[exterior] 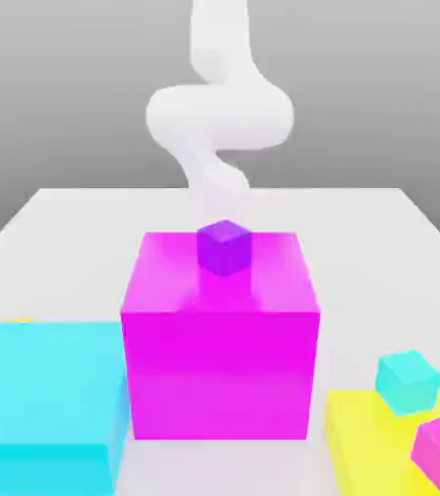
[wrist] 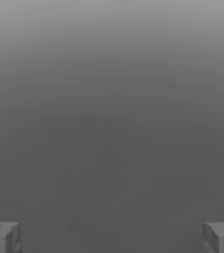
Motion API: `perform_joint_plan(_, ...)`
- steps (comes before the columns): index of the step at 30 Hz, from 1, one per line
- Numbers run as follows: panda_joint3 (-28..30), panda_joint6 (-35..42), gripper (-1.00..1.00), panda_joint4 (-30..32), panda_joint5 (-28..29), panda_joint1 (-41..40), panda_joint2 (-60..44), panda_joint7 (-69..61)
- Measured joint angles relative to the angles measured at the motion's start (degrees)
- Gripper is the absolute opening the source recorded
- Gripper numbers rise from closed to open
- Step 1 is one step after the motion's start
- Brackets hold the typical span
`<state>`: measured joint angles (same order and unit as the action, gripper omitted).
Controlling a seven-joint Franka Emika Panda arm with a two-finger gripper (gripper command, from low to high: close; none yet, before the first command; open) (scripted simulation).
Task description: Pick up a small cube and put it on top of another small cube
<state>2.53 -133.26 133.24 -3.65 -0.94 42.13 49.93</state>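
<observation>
Hanging wide and empty, the tool (wrist: pixel 112 237) risks seizing a wrong cube: only a yellow sliver (exterior: pixel 17 320), perhaps the small cube, peeks behind the cyan block (exterior: pixel 45 397) at frame's left.

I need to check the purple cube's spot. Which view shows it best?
The exterior view: the purple cube sits in plain sight on top of the magenta block. The hand view shows grey background and the open gripper, not the cube.
</observation>
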Motion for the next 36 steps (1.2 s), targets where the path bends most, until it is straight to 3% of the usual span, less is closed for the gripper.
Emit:
perform_joint_plan(9, 8.2, -5.7, 0.00, 5.7, -14.7, -5.2, -17.3, 18.6)
perform_joint_plan(17, 12.4, -11.2, 0.00, 10.8, -22.5, -11.3, -31.7, 38.4)
perform_joint_plan(23, 15.8, -17.1, 0.00, 15.2, -22.8, -18.0, -40.7, 57.4)
perform_joint_plan(27, 19.7, -22.3, 0.00, 18.7, -18.3, -22.1, -45.6, 74.9)
perform_joint_plan(31, 31.6, -27.4, 0.00, 21.9, -11.4, -16.8, -49.2, 92.5)
perform_joint_plan(36, 27.2, -31.4, 0.00, 20.8, -18.6, -20.4, -54.8, 89.1)
